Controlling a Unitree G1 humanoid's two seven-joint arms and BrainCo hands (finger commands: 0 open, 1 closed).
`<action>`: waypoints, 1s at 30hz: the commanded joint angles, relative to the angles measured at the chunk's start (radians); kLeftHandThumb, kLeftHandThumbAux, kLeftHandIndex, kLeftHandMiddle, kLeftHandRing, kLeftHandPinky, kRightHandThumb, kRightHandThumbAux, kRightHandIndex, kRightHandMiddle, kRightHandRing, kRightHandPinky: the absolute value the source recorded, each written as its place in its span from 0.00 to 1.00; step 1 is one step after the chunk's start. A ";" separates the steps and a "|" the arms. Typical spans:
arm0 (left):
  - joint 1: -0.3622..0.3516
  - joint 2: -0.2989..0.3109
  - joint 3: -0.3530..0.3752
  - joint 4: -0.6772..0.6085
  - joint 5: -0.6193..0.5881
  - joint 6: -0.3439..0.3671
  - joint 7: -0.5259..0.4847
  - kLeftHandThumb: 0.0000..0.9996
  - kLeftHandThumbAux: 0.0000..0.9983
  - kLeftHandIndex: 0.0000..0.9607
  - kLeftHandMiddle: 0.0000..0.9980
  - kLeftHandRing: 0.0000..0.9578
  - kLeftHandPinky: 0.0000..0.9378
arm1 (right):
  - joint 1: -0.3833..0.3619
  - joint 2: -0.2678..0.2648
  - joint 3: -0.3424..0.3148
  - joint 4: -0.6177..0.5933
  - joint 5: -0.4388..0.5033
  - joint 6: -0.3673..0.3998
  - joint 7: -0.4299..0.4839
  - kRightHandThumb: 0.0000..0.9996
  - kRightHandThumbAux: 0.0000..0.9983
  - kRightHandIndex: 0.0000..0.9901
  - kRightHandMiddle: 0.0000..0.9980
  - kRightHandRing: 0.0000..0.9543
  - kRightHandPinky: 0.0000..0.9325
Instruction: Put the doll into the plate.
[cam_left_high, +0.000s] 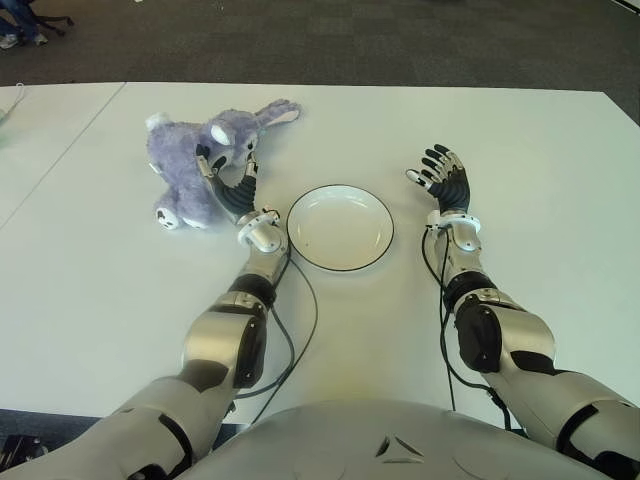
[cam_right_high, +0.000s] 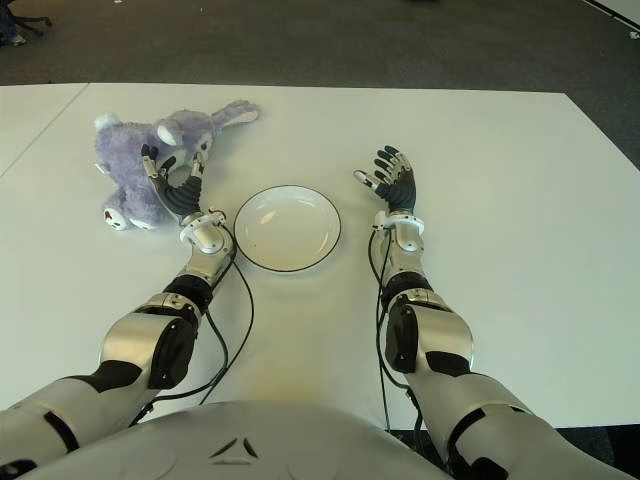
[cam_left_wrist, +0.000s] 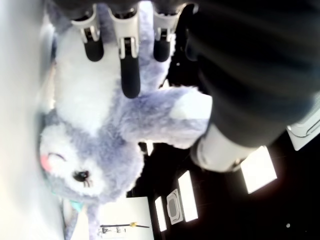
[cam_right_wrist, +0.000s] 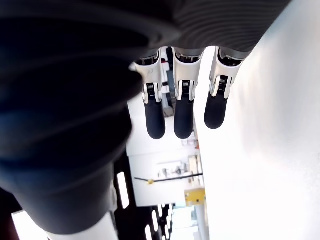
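Observation:
A purple plush doll (cam_left_high: 183, 152) with long ears lies on its side on the white table (cam_left_high: 520, 160), at the far left. My left hand (cam_left_high: 228, 172) is right beside it on the plate side, fingers (cam_left_wrist: 131, 82) spread and reaching over the doll's body (cam_left_wrist: 95, 145) without closing on it. The white plate (cam_left_high: 340, 235) with a dark rim stands empty at mid-table, just right of that hand. My right hand (cam_left_high: 440, 176) shows to the right of the plate, palm inward, fingers (cam_right_wrist: 183, 117) extended and holding nothing.
A seam (cam_left_high: 60, 165) runs across the table's left part. Dark carpet (cam_left_high: 400, 40) lies beyond the far edge, with chair legs (cam_left_high: 25, 25) at the top left. Black cables (cam_left_high: 300, 320) trail along both forearms.

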 joint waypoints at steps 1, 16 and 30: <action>0.214 -0.049 -0.087 0.118 0.107 0.047 0.122 1.00 0.72 0.00 0.00 0.06 0.27 | 0.199 0.072 -0.012 0.130 0.009 0.131 -0.009 0.07 0.95 0.19 0.22 0.21 0.23; 0.225 0.025 -0.222 0.132 0.256 0.145 0.305 0.36 0.54 0.00 0.00 0.00 0.01 | 0.204 0.074 0.001 0.128 -0.004 0.108 -0.024 0.05 0.94 0.18 0.22 0.21 0.22; 0.190 0.061 -0.315 0.119 0.348 0.276 0.493 0.23 0.46 0.00 0.00 0.00 0.00 | 0.200 0.072 -0.009 0.129 0.007 0.119 -0.014 0.08 0.95 0.20 0.23 0.22 0.24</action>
